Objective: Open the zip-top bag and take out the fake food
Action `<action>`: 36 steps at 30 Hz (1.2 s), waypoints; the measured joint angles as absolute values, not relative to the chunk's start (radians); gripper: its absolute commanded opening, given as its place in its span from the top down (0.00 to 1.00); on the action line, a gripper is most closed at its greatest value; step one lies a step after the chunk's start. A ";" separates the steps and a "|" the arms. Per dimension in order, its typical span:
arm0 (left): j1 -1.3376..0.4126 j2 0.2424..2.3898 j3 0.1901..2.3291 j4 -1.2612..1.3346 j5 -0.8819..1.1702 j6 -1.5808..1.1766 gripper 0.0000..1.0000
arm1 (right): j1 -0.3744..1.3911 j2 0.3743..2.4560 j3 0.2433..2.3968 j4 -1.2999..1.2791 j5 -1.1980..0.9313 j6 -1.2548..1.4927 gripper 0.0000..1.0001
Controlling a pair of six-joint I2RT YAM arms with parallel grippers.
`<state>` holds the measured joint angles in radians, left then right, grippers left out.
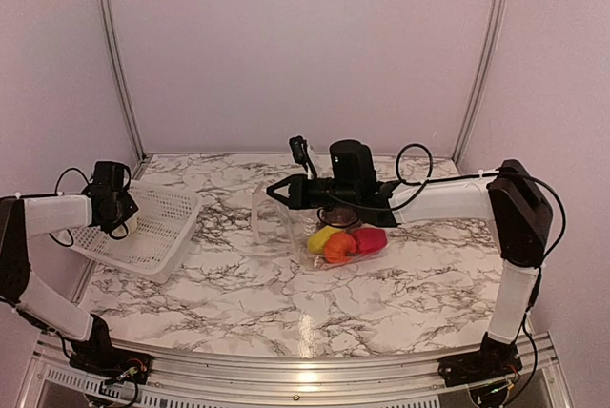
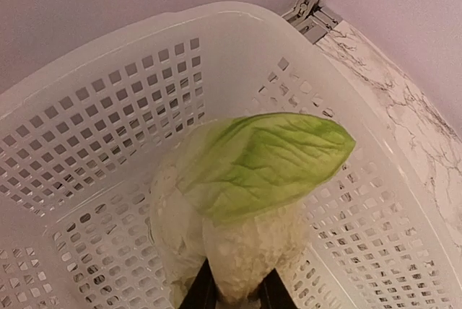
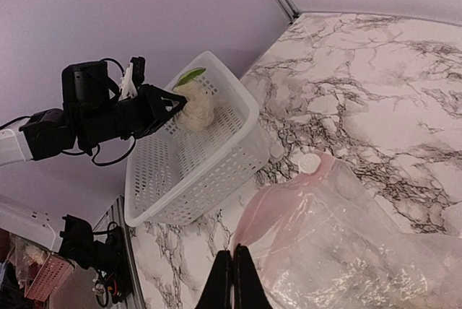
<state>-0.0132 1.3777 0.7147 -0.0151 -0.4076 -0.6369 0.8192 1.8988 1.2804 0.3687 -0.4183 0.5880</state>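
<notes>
The white cauliflower with its green leaf hangs over the inside of the white mesh basket, and my left gripper is shut on its base. The same cauliflower shows in the right wrist view, held over the basket's far corner. The clear zip-top bag lies mid-table, its mouth end raised. My right gripper is shut on the bag's pink zip edge, away from the white slider. Inside the bag lie a yellow piece, an orange piece, a red piece and a dark purple piece.
The basket sits tilted at the table's left edge, partly over the metal frame rail. The right arm reaches across the table's back half above the bag. Marble tabletop lies in front of the bag.
</notes>
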 measured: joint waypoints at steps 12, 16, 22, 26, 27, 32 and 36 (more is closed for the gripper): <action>-0.013 1.349 0.726 -0.014 -0.330 -0.559 0.34 | 0.818 1.899 1.278 0.366 -0.430 0.585 1.00; -0.019 1.209 0.698 0.014 -0.231 -0.536 0.33 | 0.817 1.899 1.278 0.365 -0.436 0.583 1.00; -0.065 1.067 0.658 0.046 -0.082 -0.511 0.41 | 0.815 1.899 1.278 0.364 -0.438 0.579 1.00; -0.176 1.035 0.598 0.114 0.058 -0.513 0.50 | 0.815 1.899 1.278 0.364 -0.439 0.579 1.00; -0.234 1.044 0.598 0.128 0.085 -0.511 0.54 | 0.815 1.899 1.278 0.364 -0.439 0.579 1.00; -0.455 1.129 0.595 0.279 0.194 -0.528 0.64 | 0.815 1.899 1.278 0.364 -0.440 0.579 1.00; -0.567 1.252 0.595 0.408 0.228 -0.549 0.69 | 0.815 1.899 1.278 0.364 -0.440 0.575 1.00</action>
